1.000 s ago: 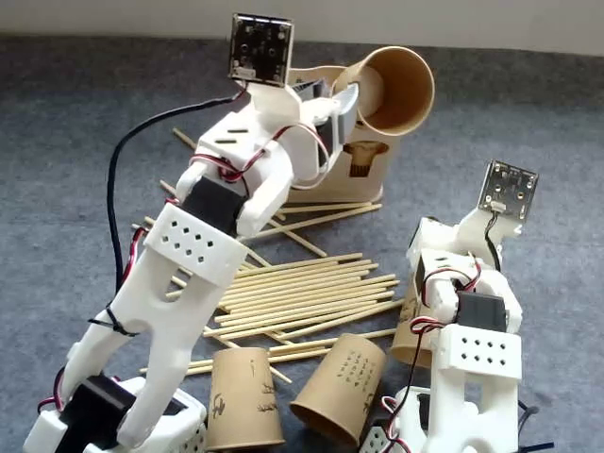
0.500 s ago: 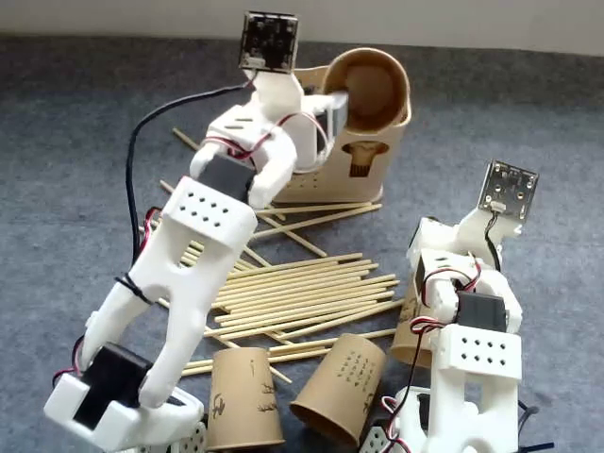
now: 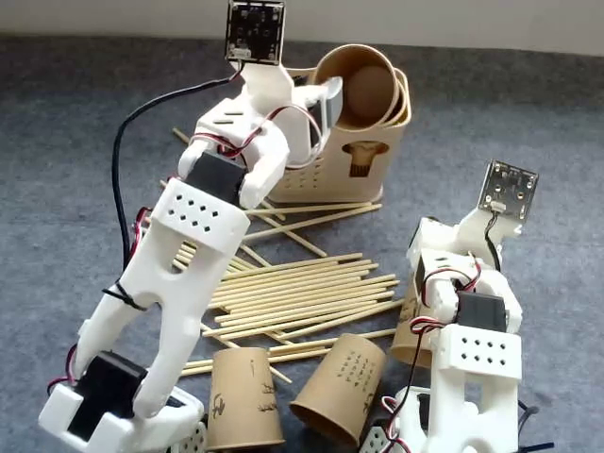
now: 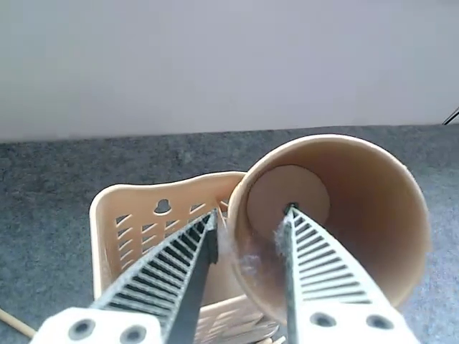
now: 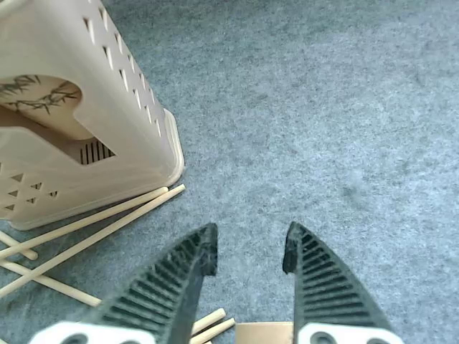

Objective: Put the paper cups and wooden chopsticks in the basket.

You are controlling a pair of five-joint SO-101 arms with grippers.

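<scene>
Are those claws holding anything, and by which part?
The left tool pinches a paper cup by its side wall near the rim. The right tool is open and holds nothing.

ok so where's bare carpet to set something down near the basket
Bare carpet right of the basket, ahead of the right gripper. Crowded in front of the basket: chopsticks spread between the arms, paper cups at the near edge.

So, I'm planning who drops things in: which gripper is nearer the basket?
Left. The left gripper holds a paper cup at the basket top; the right gripper hangs over the carpet, apart from the basket's corner.
</scene>
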